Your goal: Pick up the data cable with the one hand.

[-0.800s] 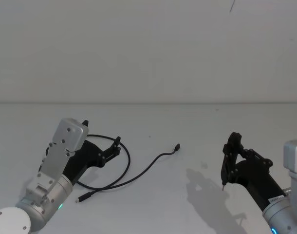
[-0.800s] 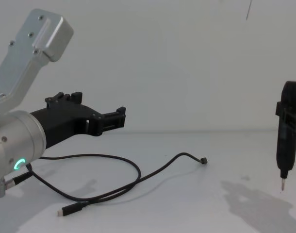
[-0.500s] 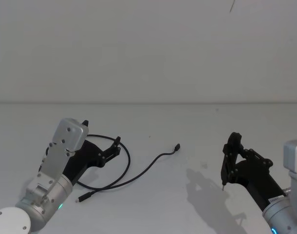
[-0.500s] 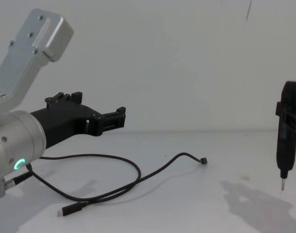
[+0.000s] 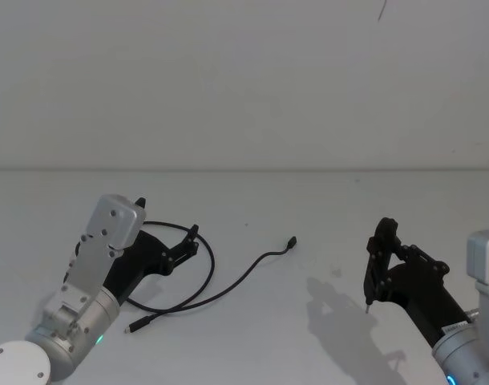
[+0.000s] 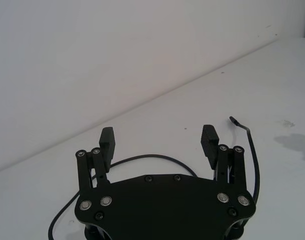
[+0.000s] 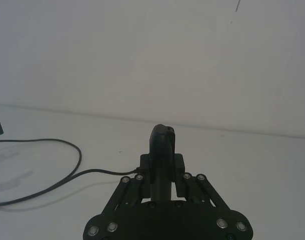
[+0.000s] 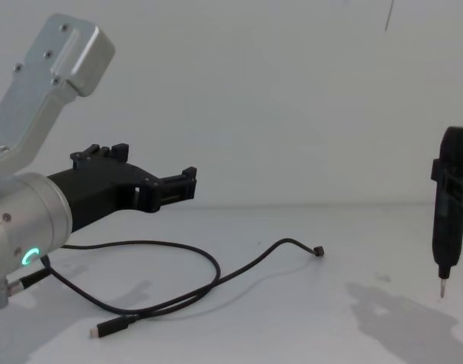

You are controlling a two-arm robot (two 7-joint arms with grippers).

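- The data cable (image 5: 243,277) lies looped on a white desk (image 5: 325,208) before a bare white wall (image 5: 244,80).
- The left gripper (image 6: 158,141) hovers above its loop, fingers (image 6: 107,140) spread.
- The right gripper (image 7: 162,172), well apart from the cable, pinches a pen tool (image 8: 448,205).

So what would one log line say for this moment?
data cable: loose on table, ungrasped; left gripper: open, above its loop; right gripper: shut on pen tool

A white table (image 5: 252,337) fills the lower half of the frame and meets a plain white wall (image 5: 228,80) above. At the lower right, a black pen-shaped tool (image 8: 449,220) points its thin metal tip down, clear of the table. Its grey shadow (image 8: 391,307) lies to its left. A short dark line (image 5: 382,10) marks the wall's upper right.
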